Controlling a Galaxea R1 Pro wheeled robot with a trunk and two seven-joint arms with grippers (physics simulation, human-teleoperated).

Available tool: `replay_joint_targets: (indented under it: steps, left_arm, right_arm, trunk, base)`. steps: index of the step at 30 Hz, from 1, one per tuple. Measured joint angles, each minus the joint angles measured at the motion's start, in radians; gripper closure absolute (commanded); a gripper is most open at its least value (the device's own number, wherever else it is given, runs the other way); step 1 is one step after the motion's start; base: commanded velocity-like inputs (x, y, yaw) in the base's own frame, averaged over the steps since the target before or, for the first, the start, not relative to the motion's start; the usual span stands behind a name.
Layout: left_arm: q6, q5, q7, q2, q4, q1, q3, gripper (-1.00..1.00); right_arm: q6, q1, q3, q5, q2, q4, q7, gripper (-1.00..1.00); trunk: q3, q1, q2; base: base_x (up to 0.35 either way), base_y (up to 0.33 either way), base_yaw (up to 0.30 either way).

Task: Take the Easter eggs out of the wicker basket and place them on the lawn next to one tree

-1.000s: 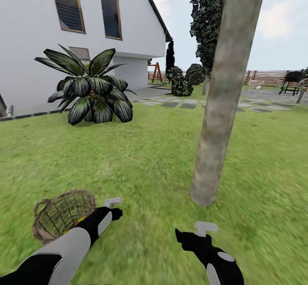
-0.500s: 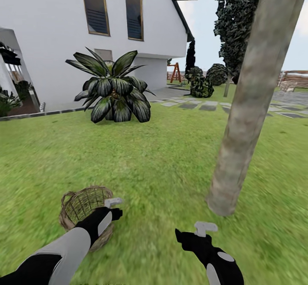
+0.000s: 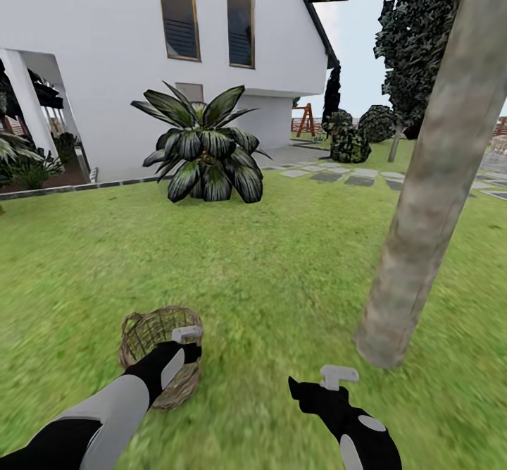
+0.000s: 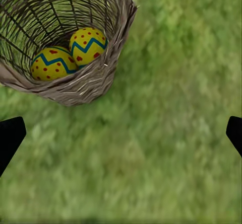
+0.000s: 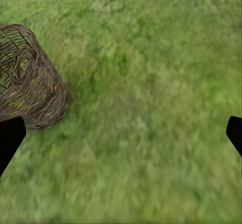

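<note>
The wicker basket [image 3: 151,339] stands on the lawn [image 3: 267,266] in the head view's lower left, and my left gripper [image 3: 184,343] hovers over its near right rim. In the left wrist view the basket [image 4: 75,83] holds two yellow Easter eggs, one [image 4: 88,44] beside the other [image 4: 53,63]. My left gripper [image 4: 121,136] is open, with grass between its fingertips [image 4: 10,138]. My right gripper [image 3: 331,382] hangs open over grass to the right of the basket [image 5: 30,83]. The tree [image 3: 429,202] has its trunk base a short way beyond the right gripper.
A white house [image 3: 105,68] with a short dark-fronded palm [image 3: 204,149] stands beyond the lawn. Stone paving slabs [image 3: 345,174], shrubs [image 3: 348,142] and a black-foliaged conifer [image 3: 419,26] lie far back right. Open grass stretches between the basket and the trunk.
The whole picture has shifted right, so the camera has turned left. Basket and trunk now sit further right in the head view. Both arms hold the same place in the picture.
</note>
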Motion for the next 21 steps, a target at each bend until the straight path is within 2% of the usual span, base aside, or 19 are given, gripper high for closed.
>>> replay_joint_targets:
  steps: [21]
  left_arm:
    - [0.000,0.001,-0.001,0.000,-0.001,0.000,0.000,-1.00]
  right_arm:
    - [-0.001,0.000,-0.001,-0.004,0.000,-0.001,0.000,-1.00]
  trunk:
    - [0.066,-0.081,0.147]
  base:
    - [0.000,0.000,0.001]
